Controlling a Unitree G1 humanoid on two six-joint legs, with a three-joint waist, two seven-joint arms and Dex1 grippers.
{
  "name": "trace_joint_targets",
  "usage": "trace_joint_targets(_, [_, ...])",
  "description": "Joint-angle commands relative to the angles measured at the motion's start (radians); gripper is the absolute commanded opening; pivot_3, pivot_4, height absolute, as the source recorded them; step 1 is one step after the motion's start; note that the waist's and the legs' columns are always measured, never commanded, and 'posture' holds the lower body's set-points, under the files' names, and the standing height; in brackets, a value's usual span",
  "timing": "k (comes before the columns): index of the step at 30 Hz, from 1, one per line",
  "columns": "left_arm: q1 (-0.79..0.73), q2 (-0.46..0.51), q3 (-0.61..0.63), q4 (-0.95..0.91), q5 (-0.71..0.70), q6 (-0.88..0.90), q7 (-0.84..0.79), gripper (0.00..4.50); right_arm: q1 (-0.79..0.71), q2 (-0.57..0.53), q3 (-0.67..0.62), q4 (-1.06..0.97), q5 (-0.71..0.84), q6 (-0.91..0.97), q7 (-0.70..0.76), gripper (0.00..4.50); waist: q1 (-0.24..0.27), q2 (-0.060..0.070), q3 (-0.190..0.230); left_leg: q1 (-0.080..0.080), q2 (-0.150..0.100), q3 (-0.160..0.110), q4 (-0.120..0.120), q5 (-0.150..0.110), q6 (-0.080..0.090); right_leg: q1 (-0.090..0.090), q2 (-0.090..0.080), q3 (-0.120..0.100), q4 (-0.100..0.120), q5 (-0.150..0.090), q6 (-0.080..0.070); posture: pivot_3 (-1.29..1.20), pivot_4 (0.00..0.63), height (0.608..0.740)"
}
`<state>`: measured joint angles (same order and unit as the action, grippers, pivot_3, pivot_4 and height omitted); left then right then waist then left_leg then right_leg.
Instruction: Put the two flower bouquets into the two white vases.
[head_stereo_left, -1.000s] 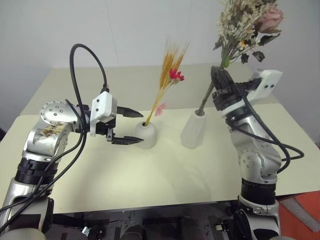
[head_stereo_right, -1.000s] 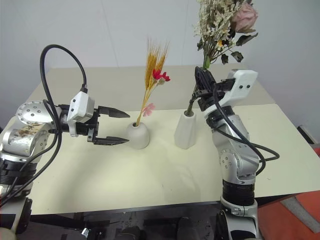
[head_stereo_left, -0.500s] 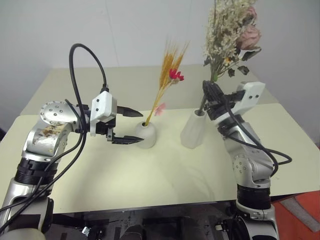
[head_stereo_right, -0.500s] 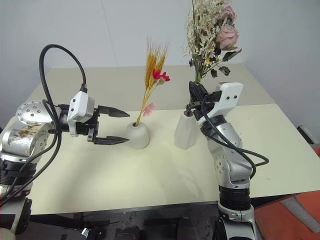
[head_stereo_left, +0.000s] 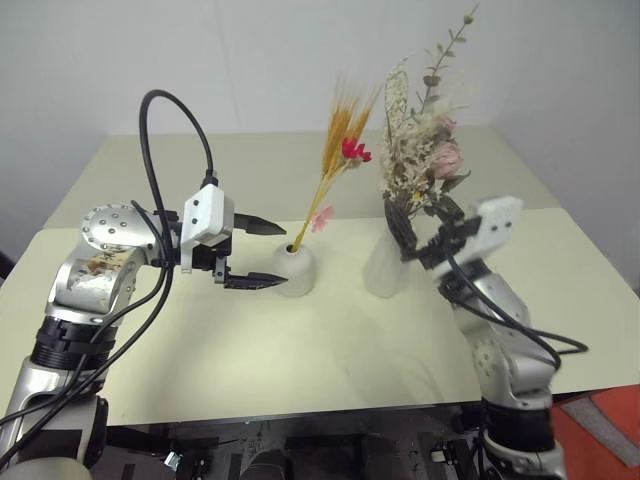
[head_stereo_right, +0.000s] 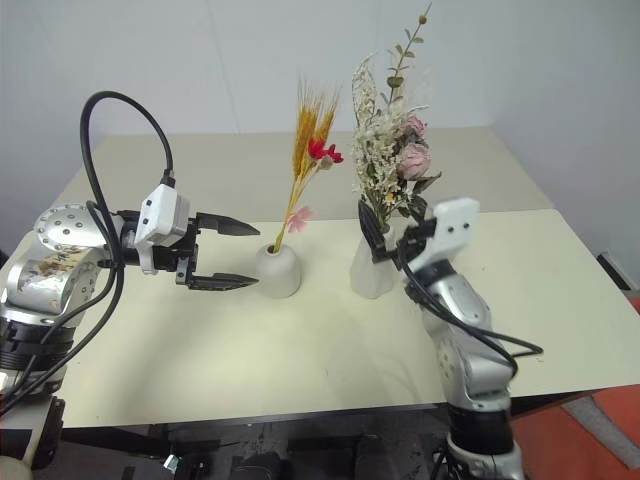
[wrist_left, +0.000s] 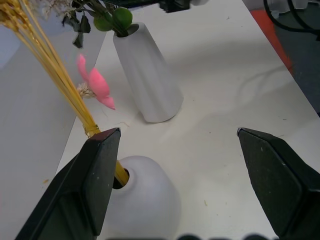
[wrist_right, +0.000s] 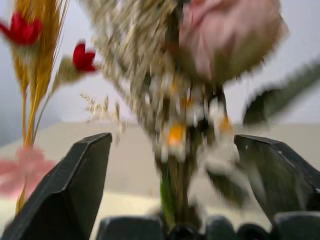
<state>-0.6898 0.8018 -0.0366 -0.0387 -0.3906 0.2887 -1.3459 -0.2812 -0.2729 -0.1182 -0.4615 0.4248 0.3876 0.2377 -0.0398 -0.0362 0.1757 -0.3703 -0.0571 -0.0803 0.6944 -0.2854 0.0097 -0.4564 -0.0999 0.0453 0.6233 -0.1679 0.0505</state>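
Note:
The wheat-stalk bouquet with red and pink blossoms stands in the short rounded white vase. My left gripper is open just to the left of that vase, fingers level and apart from it. The bushy bouquet of white sprigs and a pink rose stands with its stems in the taller faceted vase. My right gripper is open at that vase's mouth, one finger on each side of the stems. In the left wrist view both vases show, the short vase near and the tall vase beyond.
Both vases stand mid-way across a cream table, with bare tabletop in front of them. A second cream table adjoins behind. A white wall is at the back, and orange floor shows at the lower right.
My right gripper came down with the bushy bouquet, whose stems slid deep into the tall vase, and then its fingers opened. The left arm kept still.

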Motion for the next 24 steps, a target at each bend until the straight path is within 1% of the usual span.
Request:
trace_joint_targets(1, [-0.003, 0.01, 0.027, -0.008, -0.01, -0.015, 0.003, 4.05, 0.085, -0.098, -0.145, -0.142, 0.105, 0.049, 0.058, 4.45, 0.001, 0.0, 0.0, 0.0, 0.0, 0.0, 0.0, 0.0, 0.0, 0.0, 0.0, 0.0, 0.0, 0.0, 0.0, 0.0, 0.15, 0.74])
trace_joint_targets(4, [0.005, 0.025, 0.054, 0.002, -0.021, -0.012, 0.007, 4.05, 0.166, -0.26, -0.328, -0.175, 0.226, 0.101, 0.165, 4.45, 0.002, 0.0, 0.0, 0.0, 0.0, 0.001, 0.0, 0.0, 0.0, 0.001, 0.0, 0.0, -0.001, 0.0, 0.0, 0.0, 0.15, 0.74])
trace_joint_targets(7, [0.015, 0.045, 0.09, 0.012, -0.036, -0.005, 0.005, 4.05, 0.253, -0.444, -0.517, -0.148, 0.33, 0.133, 0.334, 4.45, -0.001, 0.0, 0.0, 0.002, 0.002, 0.001, -0.001, 0.0, 0.001, 0.004, 0.002, 0.0, -0.009, 0.0, -0.001, 0.0, 0.15, 0.74])
trace_joint_targets(9, [0.026, 0.063, 0.113, 0.019, -0.04, -0.002, 0.0, 4.05, 0.318, -0.551, -0.636, -0.112, 0.357, 0.149, 0.456, 4.45, -0.003, 0.0, 0.0, 0.004, 0.005, 0.002, -0.001, -0.001, 0.002, 0.009, 0.005, 0.0, -0.012, 0.001, -0.001, 0.0, 0.15, 0.74])
trace_joint_targets(11, [0.046, 0.096, 0.147, 0.023, -0.044, -0.001, -0.004, 4.05, 0.395, -0.665, -0.799, -0.046, 0.372, 0.172, 0.621, 4.45, -0.002, 0.001, 0.001, 0.01, 0.006, 0.002, -0.001, -0.003, 0.005, 0.017, 0.006, -0.001, -0.014, 0.001, -0.001, 0.0, 0.15, 0.74])
trace_joint_targets(12, [0.055, 0.109, 0.159, 0.024, -0.047, -0.001, -0.004, 4.05, 0.426, -0.702, -0.854, -0.023, 0.375, 0.179, 0.679, 4.45, -0.002, 0.002, 0.001, 0.013, 0.006, 0.002, -0.002, -0.004, 0.006, 0.02, 0.006, -0.001, -0.014, 0.0, -0.001, 0.0, 0.15, 0.74])
trace_joint_targets(14, [0.079, 0.139, 0.184, 0.016, -0.054, 0.001, -0.002, 4.05, 0.49, -0.755, -0.947, 0.026, 0.36, 0.185, 0.784, 4.45, -0.001, 0.001, 0.002, 0.017, 0.007, 0.003, -0.001, -0.005, 0.008, 0.025, 0.007, -0.001, -0.016, -0.004, 0.005, 0.0, 0.15, 0.74])
trace_joint_targets(17, [0.106, 0.168, 0.21, 0.008, -0.063, 0.003, 0.003, 4.05, 0.547, -0.788, -1.019, 0.063, 0.338, 0.184, 0.876, 4.45, 0.002, 0.001, 0.001, 0.024, 0.012, 0.003, -0.002, -0.006, 0.01, 0.035, 0.009, -0.002, -0.023, -0.005, 0.007, 0.0, 0.15, 0.74])
trace_joint_targets(19, [0.122, 0.191, 0.231, 0.009, -0.063, 0.003, 0.005, 4.05, 0.573, -0.796, -1.055, 0.087, 0.316, 0.175, 0.916, 4.45, 0.003, 0.001, 0.001, 0.024, 0.015, 0.004, -0.001, -0.006, 0.01, 0.036, 0.009, -0.002, -0.025, -0.005, 0.007, 0.0, 0.15, 0.74])
trace_joint_targets(21, [0.135, 0.21, 0.246, 0.011, -0.064, 0.0, 0.001, 4.05, 0.586, -0.796, -1.074, 0.113, 0.299, 0.162, 0.948, 4.45, 0.003, 0.001, 0.001, 0.023, 0.015, 0.004, -0.001, -0.006, 0.01, 0.036, 0.009, -0.002, -0.025, -0.004, 0.007, 0.0, 0.15, 0.74])
trace_joint_targets(24, [0.147, 0.225, 0.258, 0.006, -0.065, 0.002, 0.005, 4.05, 0.578, -0.79, -1.056, 0.127, 0.281, 0.148, 0.955, 4.45, 0.004, 0.001, 0.001, 0.023, 0.015, 0.004, -0.002, -0.007, 0.009, 0.035, 0.009, -0.002, -0.026, -0.004, 0.007, 0.0, 0.15, 0.74])
